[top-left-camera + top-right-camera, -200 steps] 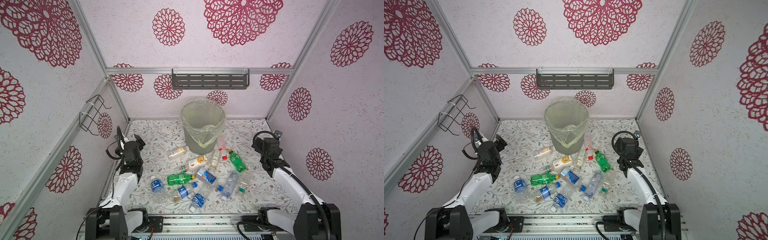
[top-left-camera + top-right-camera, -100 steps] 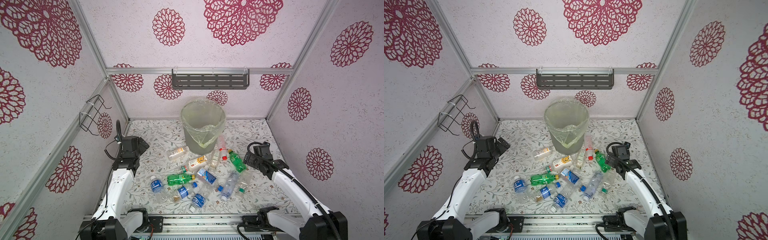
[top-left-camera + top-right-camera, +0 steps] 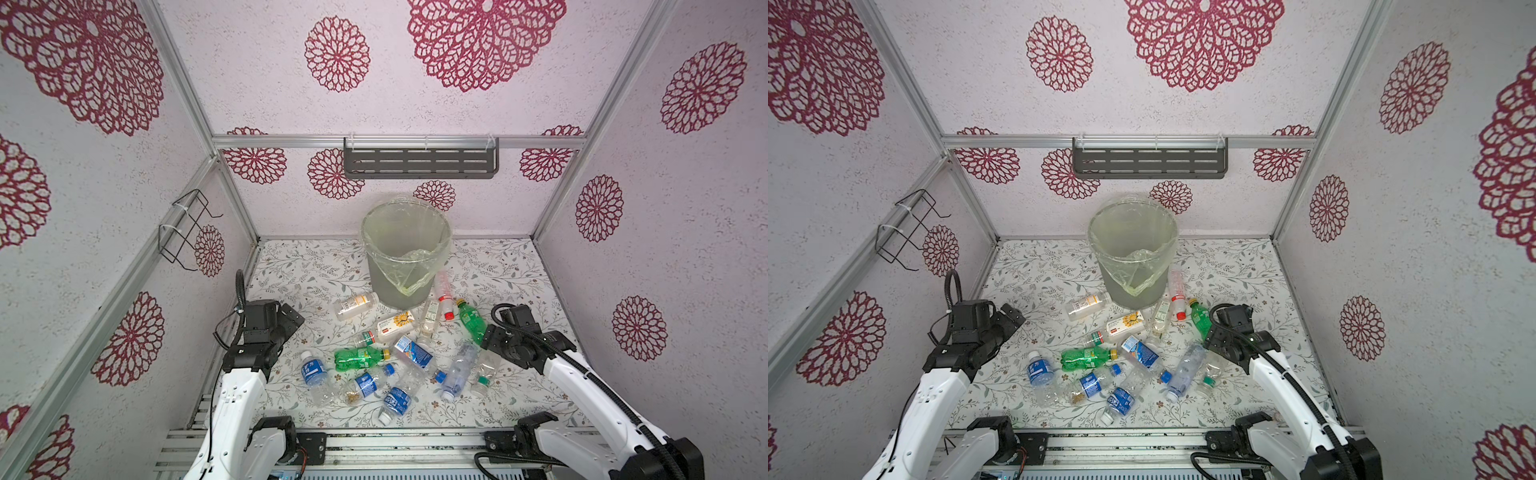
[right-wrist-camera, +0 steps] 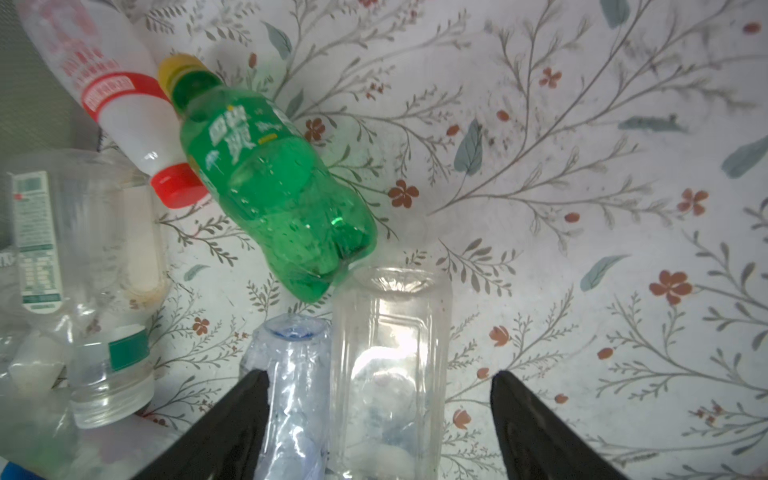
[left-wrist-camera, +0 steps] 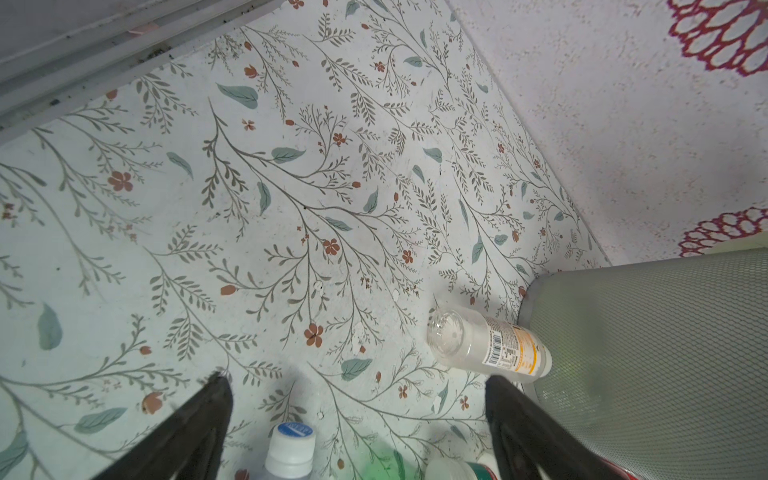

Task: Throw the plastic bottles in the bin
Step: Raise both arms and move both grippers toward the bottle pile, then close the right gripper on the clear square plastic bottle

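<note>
Bottles (image 3: 359,357) lie scattered on the table (image 3: 316,266) in front of the bin (image 3: 380,286), which looks empty; the right end effector (image 4: 379,374) is spread over two of them.
Thin-walled and seemingly empty, they are likely very light, slick and quick to roll or crumple, so a hard squeeze may dent one or squirt it out. A clear ribbed bottle (image 4: 390,332) lies between the right jaws, which stand apart and are not yet pinching, and a crushed bluish bottle (image 4: 291,365) touches it just inside one jaw. Taking the ribbed body across its middle looks surest. The left end effector (image 5: 356,376) hangs wide open at the heap's edge, holding nothing.
</note>
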Controlling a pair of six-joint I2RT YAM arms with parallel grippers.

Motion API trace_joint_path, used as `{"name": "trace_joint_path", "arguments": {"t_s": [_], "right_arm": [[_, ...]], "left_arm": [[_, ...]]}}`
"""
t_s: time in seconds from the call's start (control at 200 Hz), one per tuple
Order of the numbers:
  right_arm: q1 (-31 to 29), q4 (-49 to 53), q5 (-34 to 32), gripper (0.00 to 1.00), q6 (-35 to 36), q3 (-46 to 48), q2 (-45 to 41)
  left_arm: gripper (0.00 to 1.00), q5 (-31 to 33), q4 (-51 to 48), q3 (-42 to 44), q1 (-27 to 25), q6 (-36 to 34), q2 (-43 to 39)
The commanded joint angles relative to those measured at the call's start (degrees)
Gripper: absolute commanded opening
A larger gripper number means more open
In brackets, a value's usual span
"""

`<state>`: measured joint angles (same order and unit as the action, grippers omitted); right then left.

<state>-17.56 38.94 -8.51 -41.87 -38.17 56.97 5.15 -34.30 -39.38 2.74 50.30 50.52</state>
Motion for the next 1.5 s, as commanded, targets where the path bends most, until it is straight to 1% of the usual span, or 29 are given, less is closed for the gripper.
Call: {"name": "trace_joint_path", "arguments": {"t_s": [0.0,0.365,0.575,0.635,0.72,0.831,0.936,1.161,1.291,1.496], "right_arm": [[-0.64,0.89,1.92,0.84,-2.55,1.63,-0.38],[-1.60,-2.72,4.36,0.84,-2.67,5.42,0.89],[-1.55,-5.08,3.86,0.83,-3.01,6.87,2.70],[-1.59,-5.28,3.36,0.81,-2.91,6.97,3.25],[-1.60,-4.99,2.37,0.70,-3.26,7.08,4.33],[-1.56,-4.36,2.25,0.63,-3.30,6.97,5.91],[-1.60,-3.76,2.38,0.56,-3.32,7.10,5.30],[-1.59,0.85,0.45,0.51,-3.05,4.81,-0.75],[-1.60,3.44,-0.60,0.50,-2.30,1.74,-2.24],[-1.59,2.57,0.33,0.50,-0.59,-1.29,-3.71]], "left_arm": [[0.97,-0.41,-1.89,0.45,-0.37,1.34,-0.73],[0.97,1.48,-3.20,1.58,-0.28,1.29,-0.76],[0.97,2.67,-3.24,1.58,-0.24,1.10,-0.41],[0.97,2.59,-3.14,1.84,-0.28,1.11,-0.34],[0.97,2.66,-3.13,2.19,-0.28,1.38,-0.25],[0.97,2.78,-3.01,2.77,-0.28,1.79,-0.42],[0.97,2.76,-3.03,2.99,-0.28,2.22,-0.77],[0.97,2.54,-3.36,2.86,-0.28,2.69,-1.13],[0.97,2.72,-3.57,2.65,-0.28,2.78,-1.12],[0.97,2.60,-3.65,2.77,-0.28,2.91,-0.97]]}}
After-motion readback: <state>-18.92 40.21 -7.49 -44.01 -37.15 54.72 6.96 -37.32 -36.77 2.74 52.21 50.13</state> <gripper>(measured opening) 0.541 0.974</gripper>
